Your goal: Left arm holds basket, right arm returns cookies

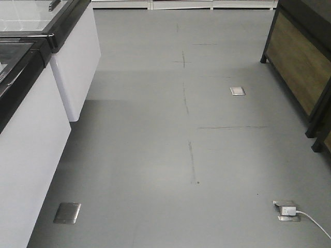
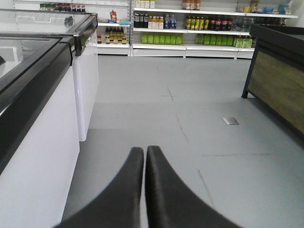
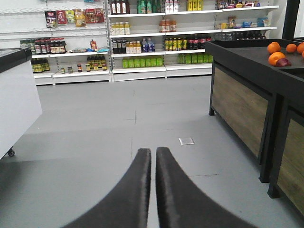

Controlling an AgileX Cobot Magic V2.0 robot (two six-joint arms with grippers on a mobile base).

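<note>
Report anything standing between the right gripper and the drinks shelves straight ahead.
Nothing visible does. From the right gripper to the shelves the floor is bare except a flat metal plate. The dark stand sits off to the right.

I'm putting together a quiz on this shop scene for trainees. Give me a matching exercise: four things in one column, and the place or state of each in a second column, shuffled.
Things
1. oranges
2. white plug
3. green bottles
4. left tool

Places or states
a. jaws shut, nothing held
b. on the bottom shelf at the far wall
c. on top of the dark display stand
d. in a floor socket

Pairs: 1-c, 2-d, 3-b, 4-a
</note>
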